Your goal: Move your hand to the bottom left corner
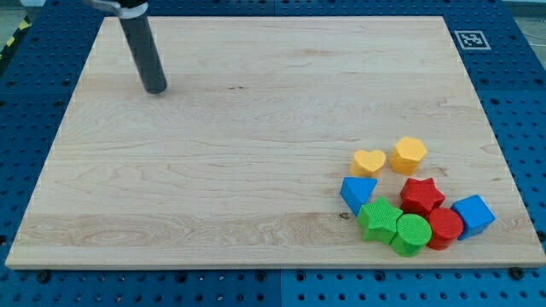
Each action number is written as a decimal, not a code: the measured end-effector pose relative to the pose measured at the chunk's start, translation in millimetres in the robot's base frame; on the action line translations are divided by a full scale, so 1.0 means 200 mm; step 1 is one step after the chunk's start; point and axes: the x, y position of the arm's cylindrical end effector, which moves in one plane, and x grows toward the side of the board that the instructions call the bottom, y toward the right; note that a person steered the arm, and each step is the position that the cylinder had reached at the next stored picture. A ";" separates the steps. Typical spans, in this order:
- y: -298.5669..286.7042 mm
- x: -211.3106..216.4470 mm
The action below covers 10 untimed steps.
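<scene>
My tip (155,89) rests on the wooden board (213,162) near the view's top left, far from all the blocks. The blocks cluster at the view's bottom right: a yellow heart (368,161), a yellow hexagon (409,154), a blue triangle (357,192), a red star (421,195), a blue cube (473,214), a red cylinder (444,227), a green star-like block (379,220) and a green cylinder (412,234). The board's bottom left corner (26,256) lies well below and left of the tip.
A blue pegboard table (34,77) surrounds the board. A black-and-white marker tag (470,39) sits at the board's top right corner.
</scene>
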 end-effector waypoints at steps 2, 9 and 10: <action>-0.37 0.01; -0.61 1.01; -0.49 1.03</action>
